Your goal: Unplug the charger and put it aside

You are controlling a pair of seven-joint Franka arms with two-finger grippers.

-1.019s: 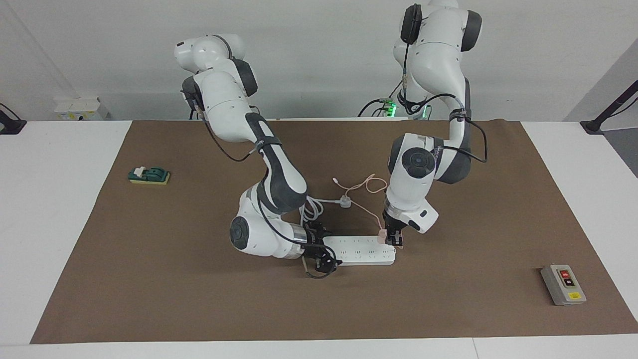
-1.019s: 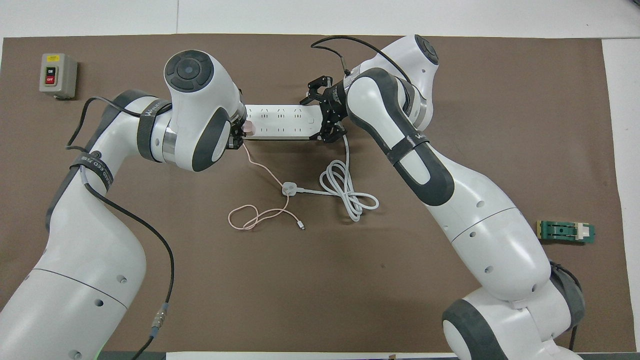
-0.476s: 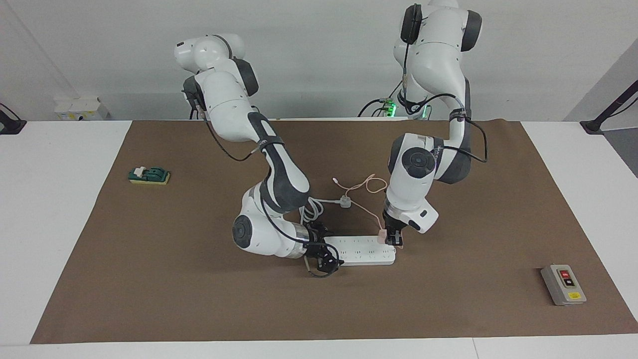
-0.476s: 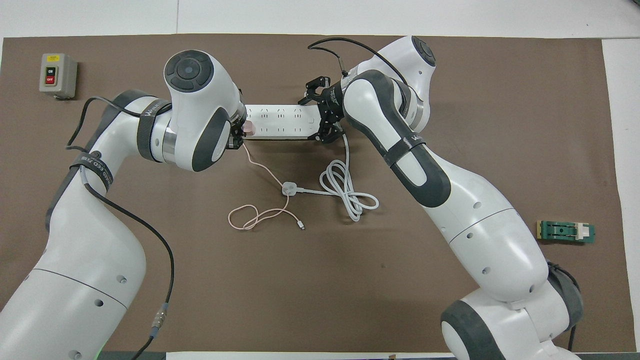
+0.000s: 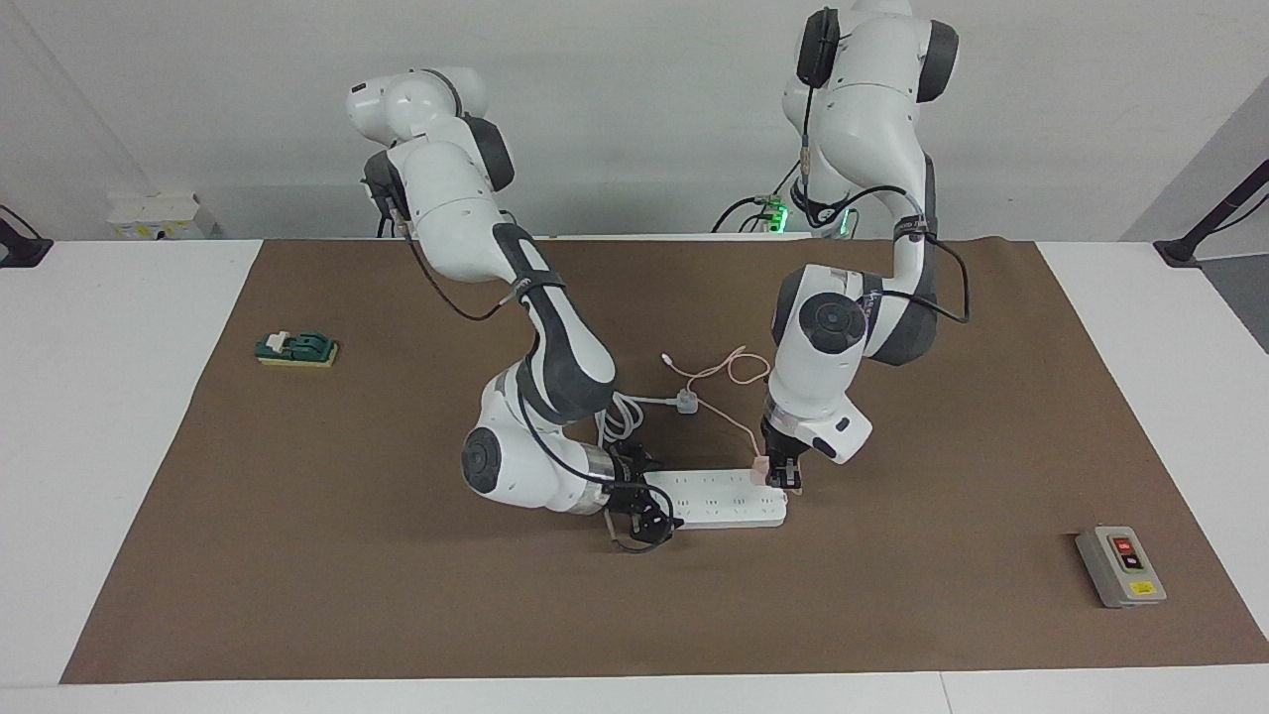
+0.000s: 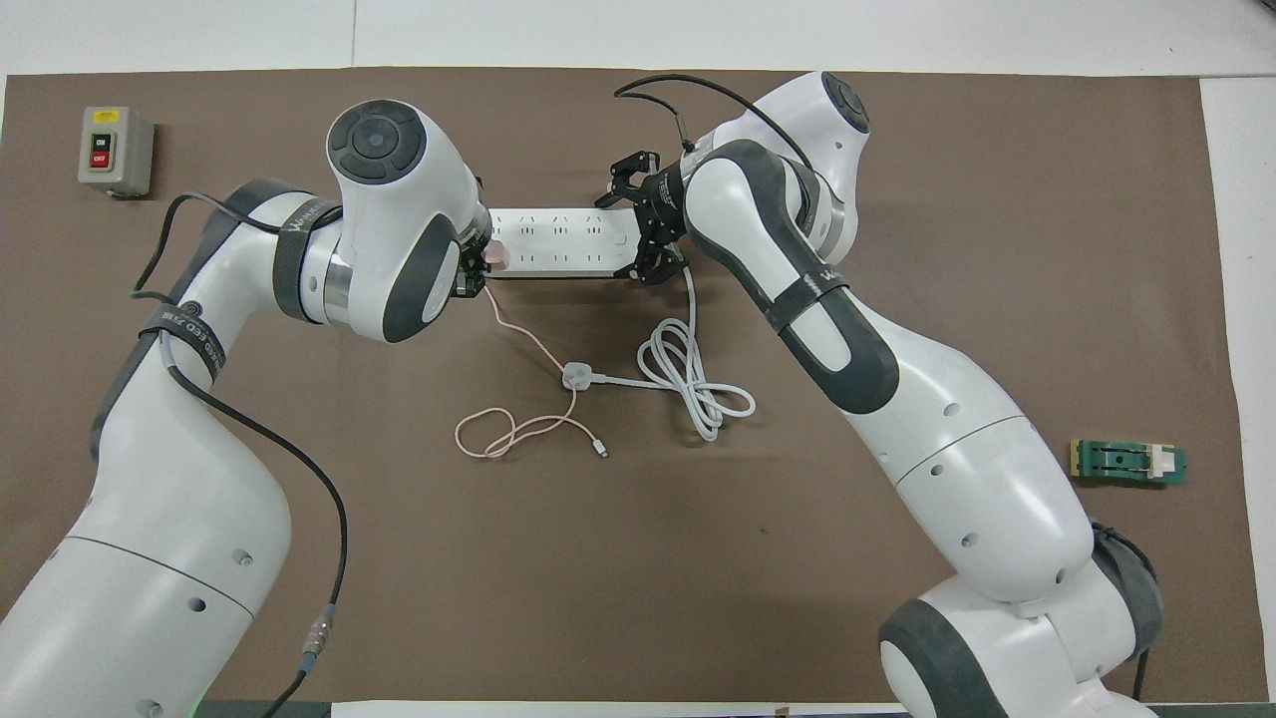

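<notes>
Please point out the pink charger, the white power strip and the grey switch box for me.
charger (image 5: 758,472), facing view, pink cube body at the strip's end.
power strip (image 6: 558,242), overhead view, socket face.
switch box (image 5: 1121,566), facing view, top face.

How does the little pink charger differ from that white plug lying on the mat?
The pink charger sits at the end of the power strip, gripped by the left pincer; the white plug lies loose, nearer the robots. The charger's cable is thin and pink; the plug's cord is thick and white. Both trail cords across the mat.
</notes>
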